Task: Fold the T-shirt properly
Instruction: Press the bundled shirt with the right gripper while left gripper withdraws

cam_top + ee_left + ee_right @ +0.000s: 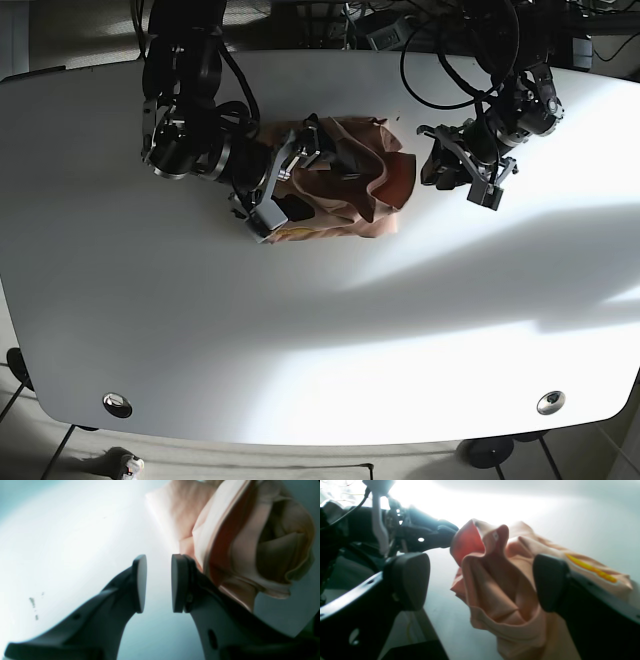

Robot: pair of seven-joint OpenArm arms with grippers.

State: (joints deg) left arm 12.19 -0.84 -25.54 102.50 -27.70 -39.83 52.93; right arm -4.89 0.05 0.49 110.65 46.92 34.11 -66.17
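The peach T-shirt (pixel 350 185) lies crumpled in a bunched heap on the white table (pixel 300 330). In the right wrist view the T-shirt (pixel 495 587) shows raised folds, a small tag and a yellow print stripe. My right gripper (pixel 480 582) is wide open, its fingers standing on either side of the folds; it is at the shirt's left side in the base view (pixel 288 188). My left gripper (pixel 159 583) is open by a narrow gap and empty, just beside the shirt (pixel 245 537); in the base view it (pixel 428 168) is at the shirt's right edge.
Cables and equipment sit behind the table's far edge (pixel 400 25). Round metal fittings show near the front corners of the table (pixel 117 403) (pixel 550 402). A dark shadow band crosses the right half of the table.
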